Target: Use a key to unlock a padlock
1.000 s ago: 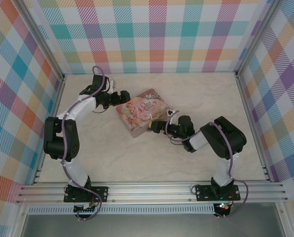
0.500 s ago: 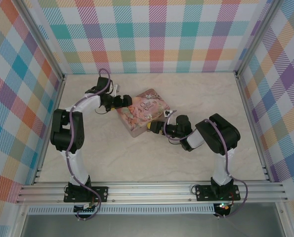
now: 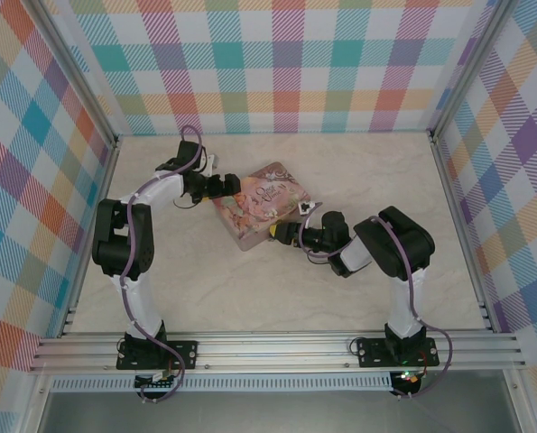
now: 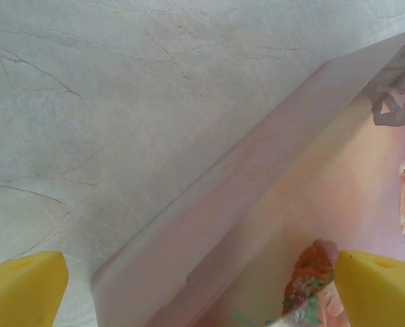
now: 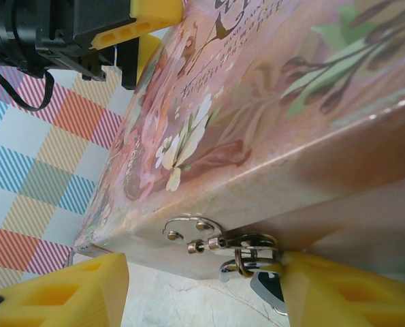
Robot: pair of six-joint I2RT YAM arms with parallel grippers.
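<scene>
Having crept closer, now poised to pinch padlock (image 5: pixel 269 289), right fingers (image 5: pixel 66 289) spread around it (nothing held); left fingers (image 4: pixel 22 286) spread too, flanking tin (image 4: pixel 290 225)

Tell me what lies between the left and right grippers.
The pink tin, in the top view: left gripper at its left corner, right gripper at its near-right edge.
</scene>
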